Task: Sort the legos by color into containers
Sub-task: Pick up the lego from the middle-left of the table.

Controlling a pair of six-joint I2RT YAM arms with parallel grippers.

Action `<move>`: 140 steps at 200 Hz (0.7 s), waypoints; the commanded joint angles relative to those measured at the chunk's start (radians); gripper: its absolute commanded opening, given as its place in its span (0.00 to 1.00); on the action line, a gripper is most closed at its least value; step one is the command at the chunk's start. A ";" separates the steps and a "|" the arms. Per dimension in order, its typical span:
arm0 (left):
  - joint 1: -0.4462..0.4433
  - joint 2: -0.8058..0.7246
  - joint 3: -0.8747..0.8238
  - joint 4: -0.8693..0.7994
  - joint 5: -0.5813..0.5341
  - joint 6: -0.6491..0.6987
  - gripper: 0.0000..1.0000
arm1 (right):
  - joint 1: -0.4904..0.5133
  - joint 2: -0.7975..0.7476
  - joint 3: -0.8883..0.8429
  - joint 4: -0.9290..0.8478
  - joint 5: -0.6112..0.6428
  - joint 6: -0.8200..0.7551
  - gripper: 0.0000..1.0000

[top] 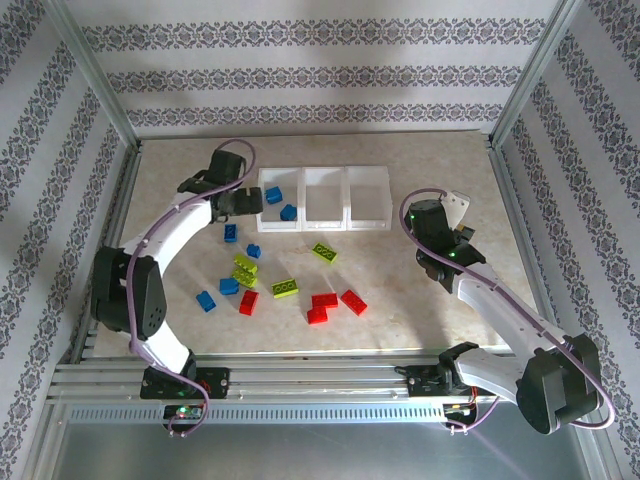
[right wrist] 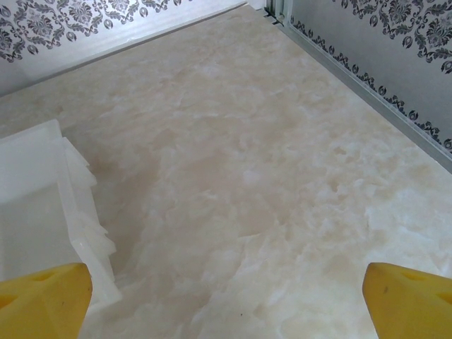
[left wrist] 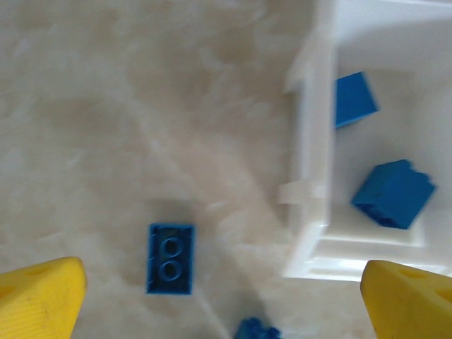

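Across the pale stone-look table (top: 420, 300), the left arm (top: 165, 235) sweeps up in a long curve. Its left gripper (left wrist: 226, 304) hangs above the outer corner of the left container (top: 280, 226), jaws flung wide and empty. The right arm (top: 500, 305) bends inward, and the right gripper (right wrist: 226, 304) is also spread wide over bare table beside the right container (right wrist: 42, 183). Two blue legos (left wrist: 393, 194) lie in the left container. Red legos (top: 324, 300), green legos (top: 285, 288) and blue legos (left wrist: 169, 258) lie loose on the table.

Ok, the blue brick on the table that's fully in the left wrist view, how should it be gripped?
Best by its long sides, from straight above. The blue brick lies flat, clear of the bin, bare table either side, its narrow width lined up with the left gripper's open fingers.
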 commanded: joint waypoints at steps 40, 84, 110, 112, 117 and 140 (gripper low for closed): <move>0.093 -0.054 -0.142 0.004 0.043 -0.009 1.00 | 0.010 0.010 0.005 -0.004 0.001 0.023 0.98; 0.113 -0.001 -0.154 -0.002 0.060 0.017 1.00 | 0.011 0.029 0.023 -0.004 -0.003 0.020 0.98; 0.116 0.052 -0.131 0.000 0.084 0.023 1.00 | 0.012 0.039 0.027 -0.001 -0.005 0.020 0.98; 0.116 0.057 -0.129 0.001 0.086 0.023 1.00 | 0.012 0.039 0.027 -0.001 -0.005 0.020 0.98; 0.116 0.068 -0.125 0.004 0.092 0.024 1.00 | 0.013 0.039 0.028 -0.001 -0.006 0.018 0.98; 0.116 0.114 -0.108 0.014 0.104 0.021 1.00 | 0.012 0.040 0.029 -0.001 -0.003 0.014 0.98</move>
